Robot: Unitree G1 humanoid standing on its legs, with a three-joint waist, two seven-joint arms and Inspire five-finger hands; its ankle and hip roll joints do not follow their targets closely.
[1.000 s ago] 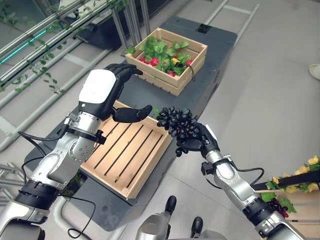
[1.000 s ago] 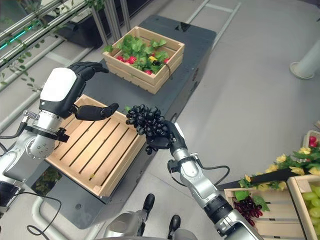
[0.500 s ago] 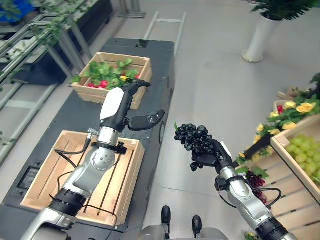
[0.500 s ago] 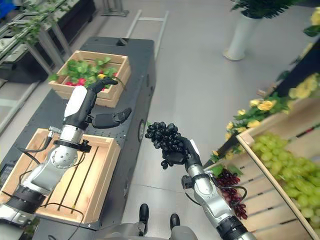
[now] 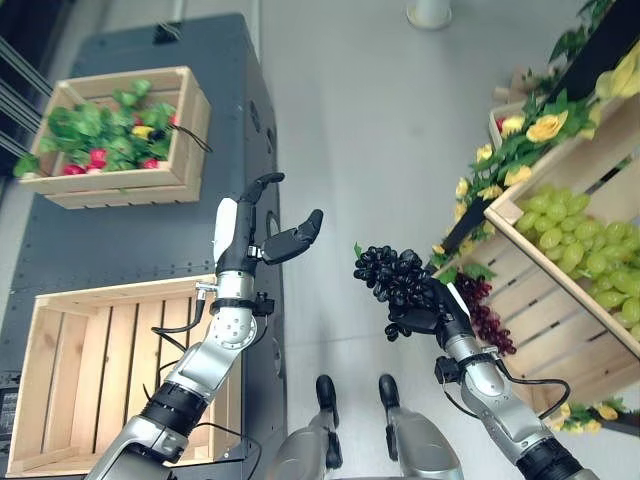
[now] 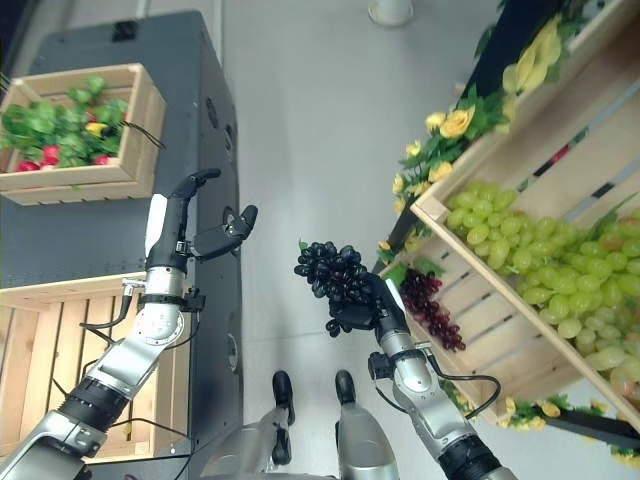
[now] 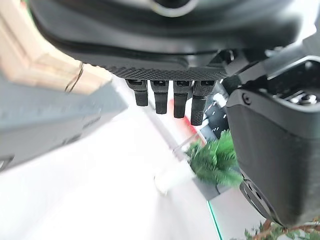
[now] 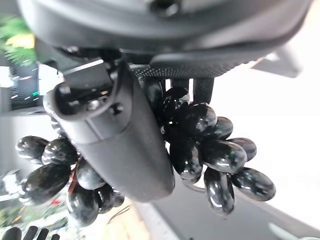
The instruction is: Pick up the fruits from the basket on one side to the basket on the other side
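**Black grape bunch in transit, held over the floor**

Left eye view: the right robot hand [image 5: 425,312] is closed round the black grape bunch [image 5: 390,274], which hangs over the floor between the dark surface [image 5: 120,215] and the display crate of green grapes [image 5: 570,235]. The empty slatted crate [image 5: 75,375] sits at the surface's near left corner.

Right eye view: the left robot hand [image 6: 200,235] hovers spread and empty at the surface's right edge.

Right wrist view: the thumb presses across the grapes. Advice: keep the grip firm, carry level, and lower the bunch well inside a crate before releasing.
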